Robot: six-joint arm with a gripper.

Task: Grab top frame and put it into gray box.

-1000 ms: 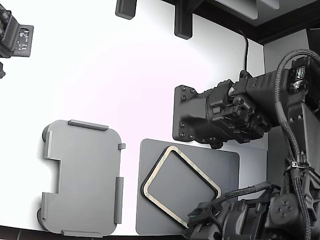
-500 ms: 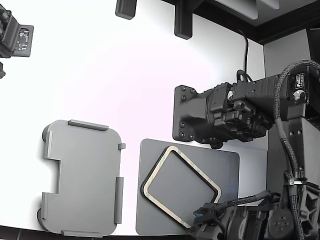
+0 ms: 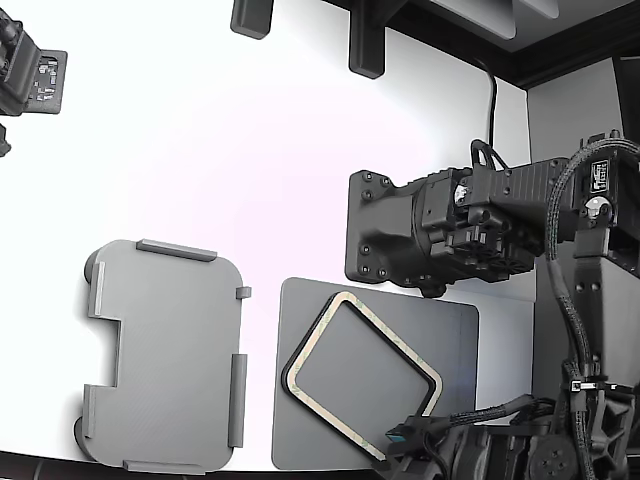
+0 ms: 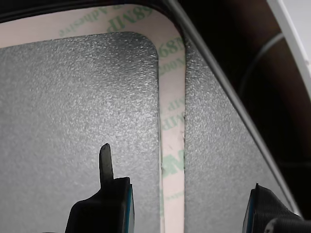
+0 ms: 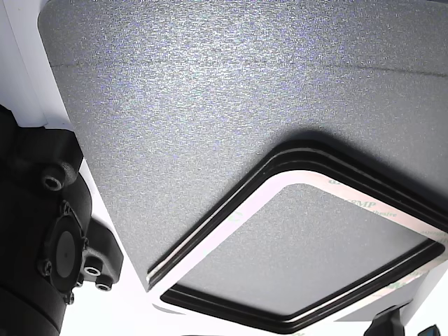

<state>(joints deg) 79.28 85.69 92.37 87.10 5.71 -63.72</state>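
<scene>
Jaws stood spread, one on each side of a straight run of the top frame (image 4: 172, 145), nothing pinched. In the wrist view the gripper (image 4: 187, 206) sat low over that rail: one finger (image 4: 104, 162) above the mat area inside the frame, the other over the mat outside it. Whether the fingertips touched the mat could not be told.

The frame lay flat and skewed on the dark gray mat (image 3: 440, 330), one corner close to the mat's edge facing the gray box (image 3: 165, 355). The other view showed stacked black edges under the tan face (image 5: 231, 210), so more than one frame likely sat there; the count could not be told.

The gray box sat just beside the mat, toward the exterior view's left, near the tabletop's (image 3: 220, 150) near edge, with nothing in it.

Progress judged: approach done, grasp not yet made. Left: close on the rail, lift only the top frame, carry it to the box, set it inside.
</scene>
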